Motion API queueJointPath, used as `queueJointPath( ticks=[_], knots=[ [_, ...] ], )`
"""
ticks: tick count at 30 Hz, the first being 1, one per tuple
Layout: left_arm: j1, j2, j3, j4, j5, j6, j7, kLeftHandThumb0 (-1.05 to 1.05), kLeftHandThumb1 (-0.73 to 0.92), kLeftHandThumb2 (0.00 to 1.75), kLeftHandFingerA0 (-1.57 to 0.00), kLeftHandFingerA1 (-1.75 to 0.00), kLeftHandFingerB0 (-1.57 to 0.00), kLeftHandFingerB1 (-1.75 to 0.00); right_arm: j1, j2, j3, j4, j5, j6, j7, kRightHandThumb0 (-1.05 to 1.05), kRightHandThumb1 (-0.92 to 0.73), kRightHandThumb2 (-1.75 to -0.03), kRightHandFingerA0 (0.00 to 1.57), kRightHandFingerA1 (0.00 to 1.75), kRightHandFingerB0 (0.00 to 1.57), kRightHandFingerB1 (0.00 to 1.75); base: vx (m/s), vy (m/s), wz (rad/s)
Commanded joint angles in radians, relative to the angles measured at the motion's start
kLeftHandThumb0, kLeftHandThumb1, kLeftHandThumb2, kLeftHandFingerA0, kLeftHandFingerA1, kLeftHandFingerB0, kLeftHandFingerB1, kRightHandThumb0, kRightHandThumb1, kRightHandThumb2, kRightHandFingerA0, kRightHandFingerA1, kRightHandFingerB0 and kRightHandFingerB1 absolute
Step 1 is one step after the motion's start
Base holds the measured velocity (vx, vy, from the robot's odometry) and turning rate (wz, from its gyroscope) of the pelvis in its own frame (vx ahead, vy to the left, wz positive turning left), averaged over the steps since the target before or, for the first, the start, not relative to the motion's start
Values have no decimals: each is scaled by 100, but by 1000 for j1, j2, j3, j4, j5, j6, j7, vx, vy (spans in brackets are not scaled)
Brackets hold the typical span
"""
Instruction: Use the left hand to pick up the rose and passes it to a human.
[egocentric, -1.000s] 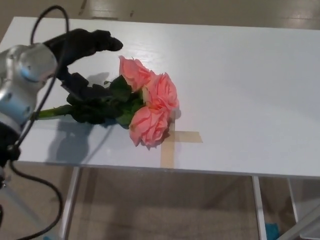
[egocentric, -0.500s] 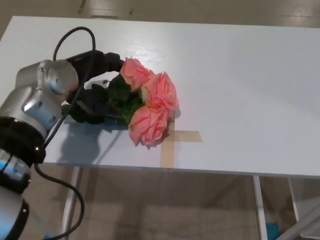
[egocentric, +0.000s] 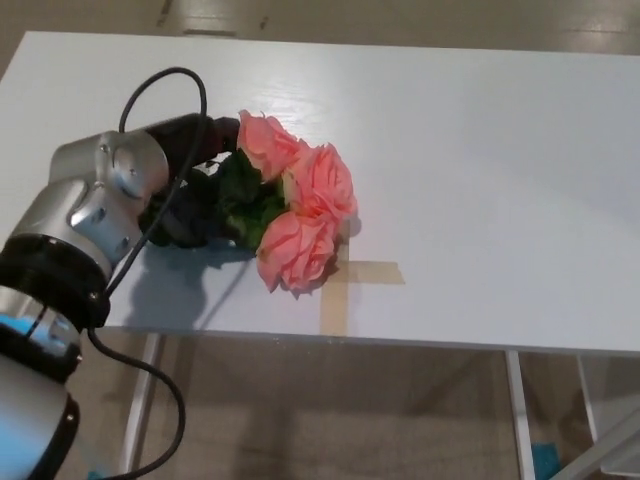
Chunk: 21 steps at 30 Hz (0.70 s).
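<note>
Item: white table (egocentric: 480, 150), filling most of the head view, with its near edge running along the bottom third and pale floor showing beneath.

Item: rose (egocentric: 296, 205), a small bunch of three salmon-pink blooms with dark green leaves, lying on its side on the table just left of centre. The blooms are pointing toward 4 o'clock; the leaves and stem end are trailing toward 9 o'clock, under the hand. The lowest bloom is overlapping the left end of the tape.

Item: tape cross (egocentric: 355, 283), tan strips stuck flat to the table at 5 o'clock from the blooms, one strip reaching down to the table's near edge.

Item: left hand (egocentric: 195, 190), black, coming in from 8 o'clock on a silver wrist housing. Its fingers (egocentric: 205, 135) are curling over the leafy stem from the 12 o'clock side, with the lower part of the hand pressing in from 6 o'clock, so the hand is closing around the greenery just behind the blooms. The rose is resting on the table surface.

Item: black cable (egocentric: 165, 90), looping above the wrist.
</note>
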Motion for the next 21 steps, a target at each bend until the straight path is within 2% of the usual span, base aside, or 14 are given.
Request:
queueJointPath(
  ticks=[1, 9, 10, 14, 15, 17, 18, 19, 21],
  knots=[
    [7, -13, -31, 34, 53, 8, -12, -30, 21, 81, 0, -47, 0, -47, 4, -5, 1, 3, 3, 10, 24, -42, -71, -61, 48, 37, 39, 33, 0, 0, 0],
    [-25, -31, -88, 110, 86, 56, -78, -27, 24, 81, 0, -48, 0, -48, -11, -6, -2, 5, 5, 26, 39, -43, -71, -62, 47, 37, 39, 34, 0, 0, 0],
    [-2, -60, -111, 134, 101, 99, -90, -47, 35, 63, -20, -39, -7, -27, 9, -3, -1, 8, 4, 29, 45, -46, -58, -91, 41, 54, 29, 47, 0, 0, 0],
    [-4, -69, -113, 147, 103, 102, -85, -47, 35, 63, -20, -39, -7, -27, 9, -3, -2, 7, 5, 31, 47, -46, -58, -91, 41, 54, 29, 47, 0, 0, 0],
    [-1, -76, -117, 160, 106, 85, -71, -33, 44, 53, -47, -38, -13, -27, -3, -2, 0, 5, 3, 31, 51, -49, -59, -90, 40, 53, 31, 47, 0, 0, 0],
    [-2, -78, -116, 166, 109, 82, -68, -33, 44, 53, -47, -38, -13, -27, -4, -2, 0, 5, 3, 32, 52, -49, -59, -90, 40, 53, 31, 47, 0, 0, 0],
    [26, -69, -126, 137, 120, 41, -38, -27, 62, 62, -77, -71, -24, -31, -10, -1, 4, 5, 0, 34, 59, -50, -59, -90, 40, 52, 31, 46, 0, 0, 0],
    [15, -72, -132, 142, 130, 33, -36, -21, 70, 61, -91, -56, -33, -32, -22, -2, 6, 5, -3, 37, 63, -50, -60, -90, 39, 52, 31, 46, 0, 0, 0],
    [14, -72, -131, 142, 134, 31, -35, -21, 70, 61, -91, -56, -33, -32, -24, -3, 7, 5, -2, 38, 63, -50, -60, -90, 39, 52, 31, 46, 0, 0, 0]
  ],
)
